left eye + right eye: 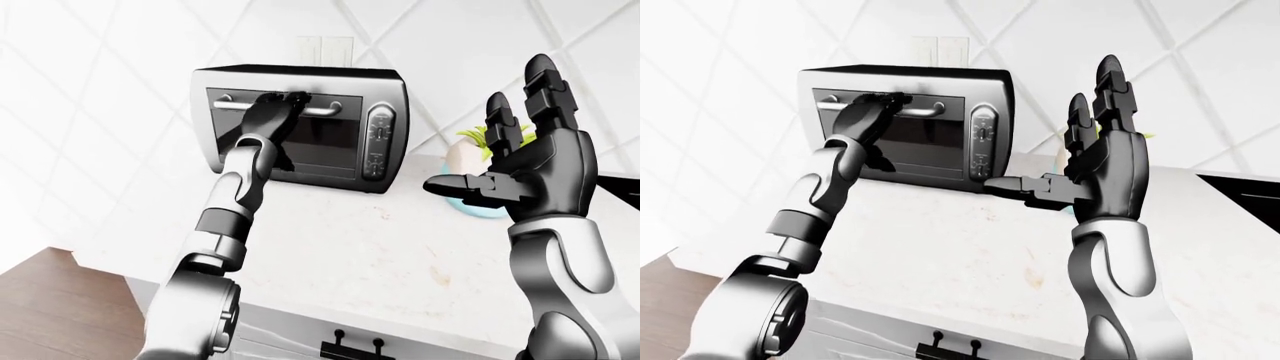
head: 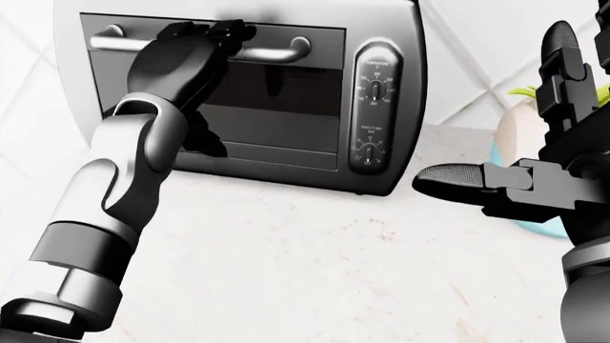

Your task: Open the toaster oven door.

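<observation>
**Mia:** Look, the left hand (image 2: 195,44) is up at the bar handle (image 2: 277,53) of the toaster oven (image 1: 300,124). Its fingers hook over the top of the bar. I think they are closed round it, but the dark hand hides the tips a bit.

**Ben:** And the other one?

**Mia:** The right hand (image 1: 535,161) is up in the air, well away from the oven. Its fingers are spread wide apart and it holds nothing.

**Ben:** Where is the oven?

**Mia:** It sits on the pale counter (image 1: 400,255), pushed up by the white tiled wall (image 1: 100,112). The door (image 2: 267,107) looks flat and shut. No gap shows along its top edge.

**Ben:** So which step is this?

**Mia:** I'd say the grab step is about done and the pull step comes next. The door is not open yet.

**Ben:** What does the pull need?

**Mia:** The handle is at the top, so I guess the door swings down from the bottom edge. The hand should pull toward the robot and down in a curve, not straight out. If it tugs too hard, the whole oven may slide on the counter.

**Ben:** Anything small nearby?

**Mia:** Two little knobs (image 2: 374,89) beside the door, and a small plant pot (image 1: 470,169) to the right of the oven.
</observation>
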Controlling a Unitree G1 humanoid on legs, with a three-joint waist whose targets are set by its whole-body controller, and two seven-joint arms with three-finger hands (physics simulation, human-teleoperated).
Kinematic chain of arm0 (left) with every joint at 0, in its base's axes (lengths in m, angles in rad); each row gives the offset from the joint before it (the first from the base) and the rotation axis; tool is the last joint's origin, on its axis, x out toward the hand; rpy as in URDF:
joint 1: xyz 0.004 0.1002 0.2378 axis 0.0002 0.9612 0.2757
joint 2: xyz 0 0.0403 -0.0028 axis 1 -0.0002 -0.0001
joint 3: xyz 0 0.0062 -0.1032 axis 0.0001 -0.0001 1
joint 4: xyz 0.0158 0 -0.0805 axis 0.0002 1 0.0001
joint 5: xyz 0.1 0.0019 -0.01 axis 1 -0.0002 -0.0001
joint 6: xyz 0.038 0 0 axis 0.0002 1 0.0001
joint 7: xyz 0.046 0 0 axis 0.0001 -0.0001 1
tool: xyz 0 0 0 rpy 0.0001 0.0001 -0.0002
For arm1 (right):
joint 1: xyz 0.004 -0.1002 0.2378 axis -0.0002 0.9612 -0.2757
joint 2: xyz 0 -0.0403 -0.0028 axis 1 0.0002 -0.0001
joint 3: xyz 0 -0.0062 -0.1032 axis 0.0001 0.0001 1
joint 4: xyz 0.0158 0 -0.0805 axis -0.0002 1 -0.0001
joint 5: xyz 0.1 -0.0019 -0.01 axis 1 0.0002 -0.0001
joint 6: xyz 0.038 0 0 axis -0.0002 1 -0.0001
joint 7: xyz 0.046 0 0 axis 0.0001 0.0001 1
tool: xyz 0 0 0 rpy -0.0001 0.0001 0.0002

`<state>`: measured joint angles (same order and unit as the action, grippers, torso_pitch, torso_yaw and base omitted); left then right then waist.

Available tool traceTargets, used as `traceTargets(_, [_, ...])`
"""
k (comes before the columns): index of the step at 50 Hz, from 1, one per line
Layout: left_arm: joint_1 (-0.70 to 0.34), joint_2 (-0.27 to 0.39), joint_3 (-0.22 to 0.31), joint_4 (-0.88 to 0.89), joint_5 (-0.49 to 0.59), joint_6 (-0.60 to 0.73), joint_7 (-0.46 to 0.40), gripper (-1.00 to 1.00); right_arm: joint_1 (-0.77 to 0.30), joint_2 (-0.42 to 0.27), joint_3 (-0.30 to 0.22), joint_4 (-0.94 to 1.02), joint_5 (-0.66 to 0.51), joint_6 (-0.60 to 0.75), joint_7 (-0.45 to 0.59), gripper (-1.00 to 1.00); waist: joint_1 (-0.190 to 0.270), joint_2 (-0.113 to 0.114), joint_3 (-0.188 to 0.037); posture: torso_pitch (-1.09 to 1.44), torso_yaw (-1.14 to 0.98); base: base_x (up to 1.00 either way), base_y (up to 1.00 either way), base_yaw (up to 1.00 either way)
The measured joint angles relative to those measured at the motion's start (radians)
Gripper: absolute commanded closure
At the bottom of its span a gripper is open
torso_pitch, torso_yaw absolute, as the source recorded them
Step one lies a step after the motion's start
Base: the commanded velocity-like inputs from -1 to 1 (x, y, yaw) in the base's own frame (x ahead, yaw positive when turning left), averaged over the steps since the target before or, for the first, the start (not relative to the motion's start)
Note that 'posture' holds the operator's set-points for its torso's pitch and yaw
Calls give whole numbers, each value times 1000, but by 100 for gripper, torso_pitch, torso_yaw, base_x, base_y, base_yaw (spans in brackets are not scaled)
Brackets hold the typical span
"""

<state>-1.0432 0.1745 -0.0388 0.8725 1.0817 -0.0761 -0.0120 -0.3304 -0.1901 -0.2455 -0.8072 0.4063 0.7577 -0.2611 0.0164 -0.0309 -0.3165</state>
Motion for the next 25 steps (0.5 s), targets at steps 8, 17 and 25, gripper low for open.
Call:
traceTargets(8, [-52,7,-1,58,0,-8,36,4,-10,0,-1,-24,7,17,-9,-100,4,2,-8,-41,0,0,0,0])
traceTargets(17, [-17,11,-10,26,1,-24,4,18,-11,-7,-12,-31,20,22,-16,-100,1,4,-5,-41,0,0,0,0])
traceTargets(25, [116,21,9,-220,4,12,-100,18,-11,-11,-14,-23,25,19,-19,-100,-5,10,4,-41,0,0,0,0])
